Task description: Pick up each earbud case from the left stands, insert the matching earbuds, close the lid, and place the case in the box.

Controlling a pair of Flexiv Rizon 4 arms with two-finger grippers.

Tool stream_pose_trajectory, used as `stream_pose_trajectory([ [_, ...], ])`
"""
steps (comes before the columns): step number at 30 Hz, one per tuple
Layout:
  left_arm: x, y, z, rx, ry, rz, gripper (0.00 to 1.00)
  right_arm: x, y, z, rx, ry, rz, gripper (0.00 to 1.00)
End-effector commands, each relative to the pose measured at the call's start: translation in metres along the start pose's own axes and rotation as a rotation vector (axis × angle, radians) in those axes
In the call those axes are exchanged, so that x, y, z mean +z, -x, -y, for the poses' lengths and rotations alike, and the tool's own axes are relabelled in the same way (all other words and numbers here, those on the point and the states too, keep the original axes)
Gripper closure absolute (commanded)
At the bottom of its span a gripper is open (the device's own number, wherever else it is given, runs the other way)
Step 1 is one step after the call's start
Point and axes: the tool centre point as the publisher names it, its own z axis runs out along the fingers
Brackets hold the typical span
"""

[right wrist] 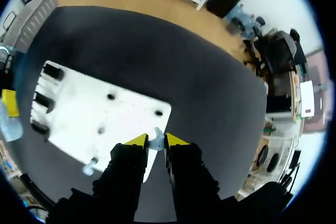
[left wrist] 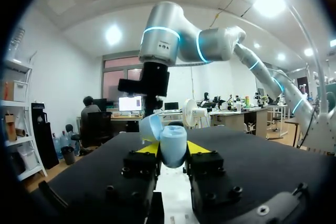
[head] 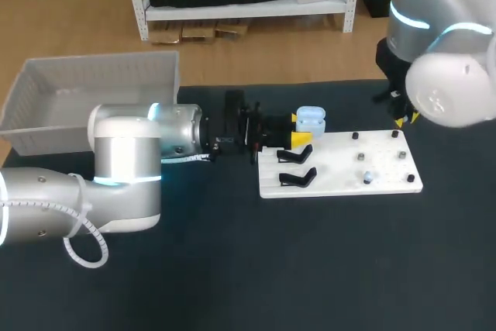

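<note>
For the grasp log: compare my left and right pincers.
The left pincer is shut on a blue earbud case, lid open; the right pincer on a tiny earbud. The left pincer lies level over the table; the right pincer points down at the white board. Both are yellow-tipped.

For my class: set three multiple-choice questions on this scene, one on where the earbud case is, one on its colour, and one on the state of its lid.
1. Where is the earbud case? A between the fingers of the left gripper; B in the box; C lying on the table.
2. What colour is it? A black; B light blue; C red.
3. How is its lid? A shut; B taken off; C open.
Key: 1 A, both yellow-tipped fingers press its sides; 2 B, the head and left wrist views both show it pale blue; 3 C, the lid tilts back from the body.
</note>
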Motion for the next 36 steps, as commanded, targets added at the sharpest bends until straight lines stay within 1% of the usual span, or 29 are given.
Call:
stream_pose_trajectory([
  [1, 0.0, -0.002, 0.0, 0.004, 0.002, 0.005, 1.0, -0.057, -0.01, -0.013, 0.017, 0.01, -0.013, 1.0],
  [4, 0.0, -0.002, 0.0, 0.004, 0.002, 0.005, 1.0, -0.086, -0.018, -0.032, 0.025, 0.023, -0.022, 1.0],
  [7, 0.0, -0.002, 0.0, 0.004, 0.002, 0.005, 1.0, -0.108, -0.025, -0.054, 0.014, 0.012, -0.029, 1.0],
  [11, 0.0, -0.002, 0.0, 0.004, 0.002, 0.005, 1.0, -0.12, -0.031, -0.077, -0.016, -0.017, -0.038, 1.0],
  [14, 0.0, -0.002, 0.0, 0.004, 0.002, 0.005, 1.0, -0.123, -0.032, -0.09, -0.015, 0.007, -0.036, 1.0],
  [17, 0.0, -0.002, 0.0, 0.004, 0.002, 0.005, 1.0, -0.124, -0.035, -0.096, -0.015, 0.029, -0.02, 1.0],
  [33, 0.0, -0.002, 0.0, 0.004, 0.002, 0.005, 1.0, -0.124, -0.035, -0.096, -0.015, 0.029, -0.02, 1.0],
  [36, 0.0, -0.002, 0.0, 0.004, 0.002, 0.005, 1.0, -0.125, -0.027, -0.111, 0.109, 0.019, -0.073, 1.0],
])
